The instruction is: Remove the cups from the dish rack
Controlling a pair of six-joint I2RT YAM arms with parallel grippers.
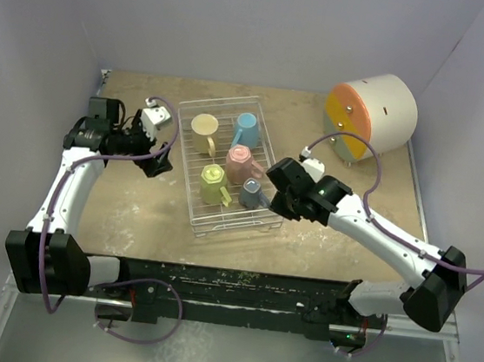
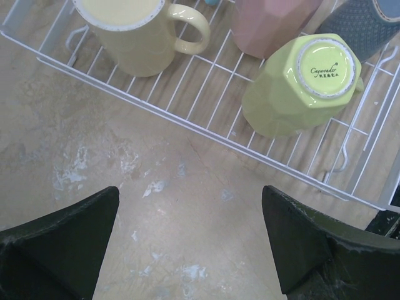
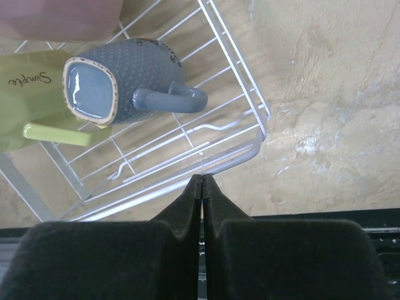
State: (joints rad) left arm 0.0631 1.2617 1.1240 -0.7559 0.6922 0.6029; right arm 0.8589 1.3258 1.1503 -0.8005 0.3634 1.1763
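Note:
The wire dish rack [image 1: 237, 222] lies mid-table and holds five mugs: cream-yellow [image 1: 204, 127], light blue [image 1: 246, 129], pink [image 1: 239, 161], lime green [image 1: 214, 183] and grey-blue [image 1: 251, 193]. My left gripper [image 1: 158, 164] is open and empty, above bare table just left of the rack. Its wrist view shows my left gripper [image 2: 190, 244] facing the rack's rim [image 2: 187, 122], the cream-yellow mug [image 2: 128, 31] and the inverted lime green mug [image 2: 300, 84]. My right gripper [image 3: 201, 178] is shut and empty over the rack's near right corner [image 3: 250, 134], close to the grey-blue mug [image 3: 119, 81].
A round cream-and-orange drawer unit [image 1: 370, 117] stands at the back right. Grey walls close in the table on the left, back and right. Bare tabletop lies on both sides of the rack and in front of it.

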